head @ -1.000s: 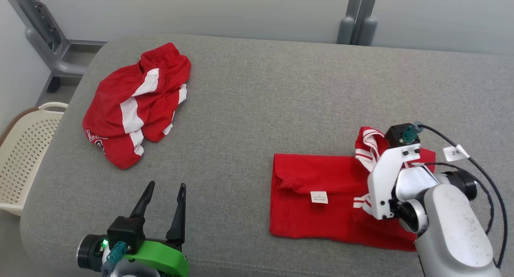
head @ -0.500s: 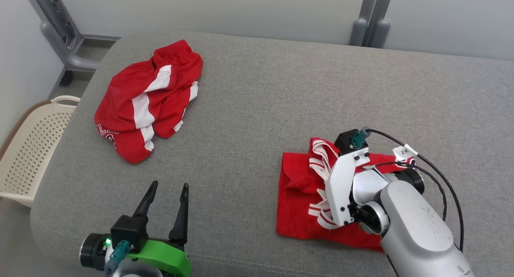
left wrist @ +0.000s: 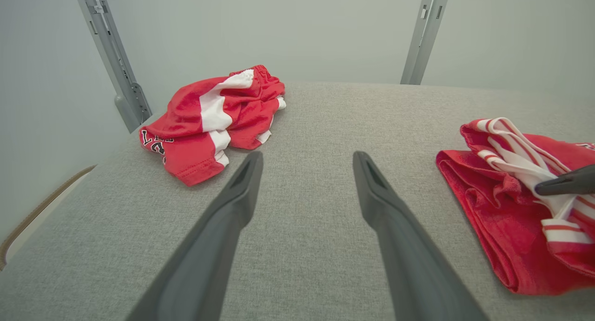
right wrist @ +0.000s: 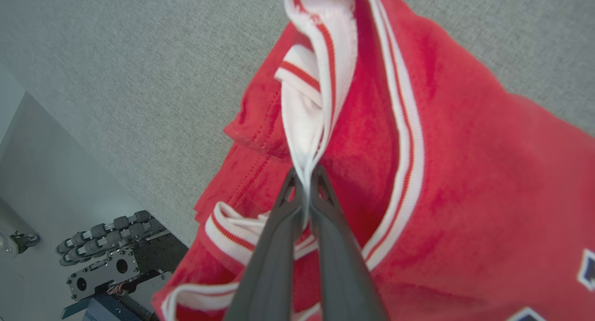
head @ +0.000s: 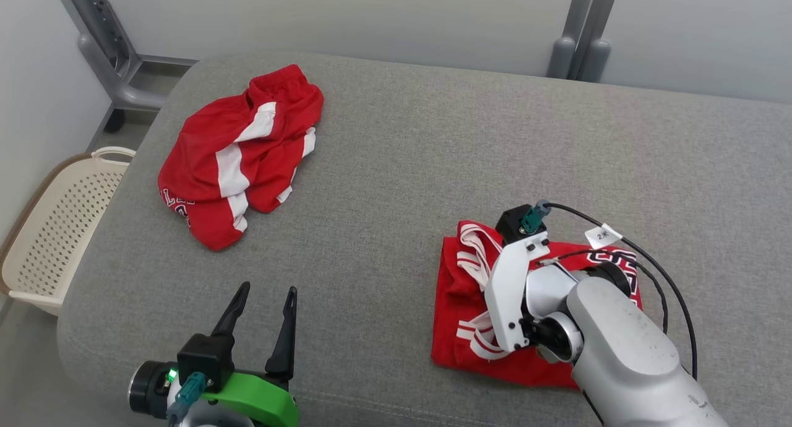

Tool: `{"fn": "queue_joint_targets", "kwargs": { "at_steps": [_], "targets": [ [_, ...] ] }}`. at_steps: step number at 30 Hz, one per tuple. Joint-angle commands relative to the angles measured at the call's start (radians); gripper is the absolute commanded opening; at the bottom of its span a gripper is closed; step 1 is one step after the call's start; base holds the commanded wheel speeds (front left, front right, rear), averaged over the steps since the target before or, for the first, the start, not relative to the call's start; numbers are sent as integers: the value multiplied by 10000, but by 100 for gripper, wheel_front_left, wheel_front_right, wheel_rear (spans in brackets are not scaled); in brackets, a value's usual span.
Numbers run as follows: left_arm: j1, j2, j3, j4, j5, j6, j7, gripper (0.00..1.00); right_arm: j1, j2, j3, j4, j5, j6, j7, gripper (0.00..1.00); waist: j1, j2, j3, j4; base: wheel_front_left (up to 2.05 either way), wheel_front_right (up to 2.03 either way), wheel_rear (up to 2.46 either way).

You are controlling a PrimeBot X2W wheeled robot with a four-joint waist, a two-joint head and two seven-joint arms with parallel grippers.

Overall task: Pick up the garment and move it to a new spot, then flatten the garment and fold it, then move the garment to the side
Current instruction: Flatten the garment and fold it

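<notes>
- Your right gripper (right wrist: 304, 174) is closed on the white trim (right wrist: 302, 125) of the garment (right wrist: 465, 195); the left gripper (head: 267, 289) is wide open and empty.
- The cloth looks light and limp, so hold it by the thicker trim.

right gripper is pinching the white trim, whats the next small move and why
Probably lower the trim onto the garment near its left edge and open: the right gripper is shut on it, and the folded layer stands bunched, not flat.

Partly hidden under the right hand (right wrist: 305, 174) and its pale forearm (head: 625, 353): folded red jersey with white striped trim (head: 451, 303). Edge-cropped, left of the left hand (head: 267, 289): cream perforated plastic basket (head: 55, 229). Unreadable: lettering on crumpled red-and-white shorts (head: 210, 161).
</notes>
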Motion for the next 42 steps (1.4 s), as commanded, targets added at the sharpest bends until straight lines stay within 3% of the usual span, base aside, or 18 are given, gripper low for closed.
{"fn": "queue_joint_targets", "kwargs": {
  "at_steps": [1, 11, 12, 13, 14, 21, 25, 28, 32, 37, 42],
  "targets": [
    [-67, -22, -1, 33, 63, -50, -30, 100, -140, -38, 44, 106, 56, -4, -98, 0, 0, 0, -5, 44, 0, 0, 0],
    [73, 7, 20, 77, 35, -58, -30, 100, -518, -36, 395, 840, 449, -4, -694, 0, 0, 0, -49, 179, 0, 0, 0],
    [71, 2, 24, 70, 35, -47, -30, 100, -577, -34, 421, 846, 527, -4, -800, 15, 0, 0, -48, 180, 0, 0, 0],
    [72, -1, 27, 60, 35, -38, -30, 100, -611, -30, 449, 866, 614, -4, -896, 70, 0, 0, -48, 177, 0, 0, 0],
    [77, -3, 30, 55, 35, -31, -30, 100, -620, -30, 486, 897, 714, -4, -980, 100, 0, 0, -48, 170, 0, 0, 0],
    [72, 14, 61, 58, 1, 8, -30, 100, -835, -42, 710, 833, 1292, -4, -1271, 100, 0, 0, -58, 86, 0, 0, 0],
    [58, 46, 104, 31, -19, 57, -30, 100, -986, -45, 355, 696, 1125, -4, -1485, 100, 0, 0, -58, -30, 0, 0, 0],
    [89, 74, 150, -12, -33, 105, -30, 100, -903, -49, -482, 717, 339, -4, -1466, 100, 0, 0, -56, -159, 0, 0, 0],
    [139, 91, 220, -137, -27, 154, -28, 100, -374, -121, -2324, 276, -939, -4, -1254, 100, 0, 0, -24, -357, 0, 0, 0],
    [181, 84, 295, -296, 17, 220, -28, 100, 708, -142, -4336, -1222, -2199, -4, -730, 100, 0, 0, 67, -638, 0, 0, 0],
    [50, 47, 336, -389, 45, 218, -30, 100, 1791, -73, -5336, -2830, -2566, -4, -21, 100, 0, 0, 236, -948, 0, 0, 0]
  ]
}}
